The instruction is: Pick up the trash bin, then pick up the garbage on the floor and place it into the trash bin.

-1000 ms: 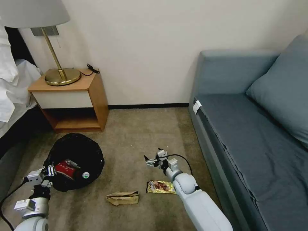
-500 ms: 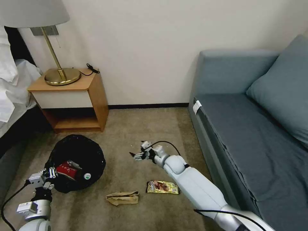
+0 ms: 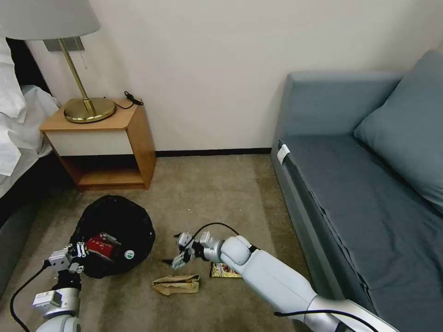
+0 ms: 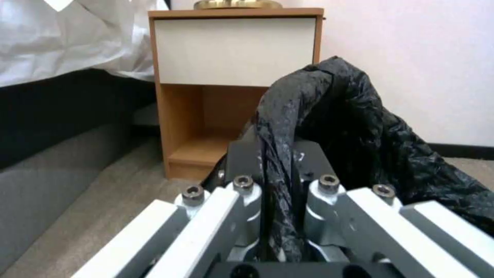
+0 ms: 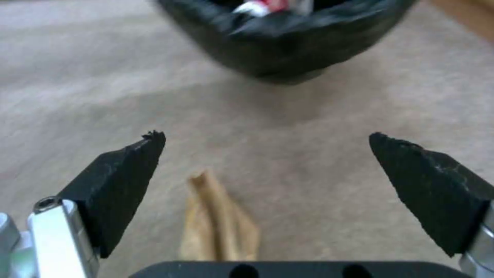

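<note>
The trash bin (image 3: pixel 115 221), lined with a crinkled black bag, stands on the carpet floor (image 3: pixel 207 198) at the left. A red snack bag (image 3: pixel 99 244) and a bottle with a green label (image 3: pixel 128 254) lie inside it. My left gripper (image 3: pixel 74 259) is shut on the bin's bag rim (image 4: pixel 280 127). Open, my right gripper (image 3: pixel 177 256) hovers just above the crumpled brown paper bag (image 3: pixel 176 284), which lies below its black fingertips (image 5: pixel 129 166). The paper bag (image 5: pixel 219 224) rests flat on the carpet. My right arm partly covers the yellow-brown snack wrapper (image 3: pixel 222 271).
A wooden nightstand (image 3: pixel 108 143) with a brass lamp (image 3: pixel 87 108) stands behind the bin. A bed (image 3: pixel 18 133) lies at the far left. A blue-grey sofa (image 3: pixel 369 184) runs along the right. Open carpet lies between nightstand and sofa.
My right gripper has swung left and down, from above the wrapper to just over the paper bag. The left gripper and bin shifted slightly right.
</note>
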Robot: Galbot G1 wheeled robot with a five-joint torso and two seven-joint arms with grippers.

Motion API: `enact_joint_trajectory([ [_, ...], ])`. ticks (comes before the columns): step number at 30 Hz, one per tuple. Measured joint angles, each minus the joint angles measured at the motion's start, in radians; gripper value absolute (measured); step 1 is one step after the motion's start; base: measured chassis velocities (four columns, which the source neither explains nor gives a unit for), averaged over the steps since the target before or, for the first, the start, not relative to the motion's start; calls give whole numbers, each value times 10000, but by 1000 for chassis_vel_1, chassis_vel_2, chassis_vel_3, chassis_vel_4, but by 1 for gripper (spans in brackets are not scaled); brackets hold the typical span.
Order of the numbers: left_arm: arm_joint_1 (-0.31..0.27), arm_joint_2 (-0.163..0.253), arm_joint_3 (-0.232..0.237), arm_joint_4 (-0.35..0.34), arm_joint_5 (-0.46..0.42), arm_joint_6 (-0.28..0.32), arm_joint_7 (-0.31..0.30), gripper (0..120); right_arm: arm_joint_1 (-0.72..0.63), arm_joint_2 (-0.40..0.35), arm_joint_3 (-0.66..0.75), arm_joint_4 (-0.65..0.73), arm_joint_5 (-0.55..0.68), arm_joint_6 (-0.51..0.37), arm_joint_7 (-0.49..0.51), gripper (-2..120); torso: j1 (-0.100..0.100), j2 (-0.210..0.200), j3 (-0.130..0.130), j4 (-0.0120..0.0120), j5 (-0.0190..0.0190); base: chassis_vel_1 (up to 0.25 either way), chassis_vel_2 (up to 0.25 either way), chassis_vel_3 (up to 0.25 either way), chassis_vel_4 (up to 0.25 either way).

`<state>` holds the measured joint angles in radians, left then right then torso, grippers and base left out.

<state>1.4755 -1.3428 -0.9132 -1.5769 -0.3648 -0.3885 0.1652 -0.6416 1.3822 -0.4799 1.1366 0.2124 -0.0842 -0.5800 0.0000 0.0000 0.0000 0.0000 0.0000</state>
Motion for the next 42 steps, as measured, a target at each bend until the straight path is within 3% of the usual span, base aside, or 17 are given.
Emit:
enact_joint_trajectory([
  [13,2,14,28,-36,11,72,2,5,-163,-272,-462,-217,-1030,251,-1106,100,0,0,0,0,0,0,0,0,0],
  [35,-71,-66,116,-93,102,106,-5,5,-62,167,221,-1856,-3115,1003,-2005,99,0,0,0,0,0,0,0,0,0],
  [42,-101,-56,146,-22,104,107,-6,5,-121,219,425,-2039,-3476,1221,-2042,85,0,0,0,-1,0,0,0,0,0],
])
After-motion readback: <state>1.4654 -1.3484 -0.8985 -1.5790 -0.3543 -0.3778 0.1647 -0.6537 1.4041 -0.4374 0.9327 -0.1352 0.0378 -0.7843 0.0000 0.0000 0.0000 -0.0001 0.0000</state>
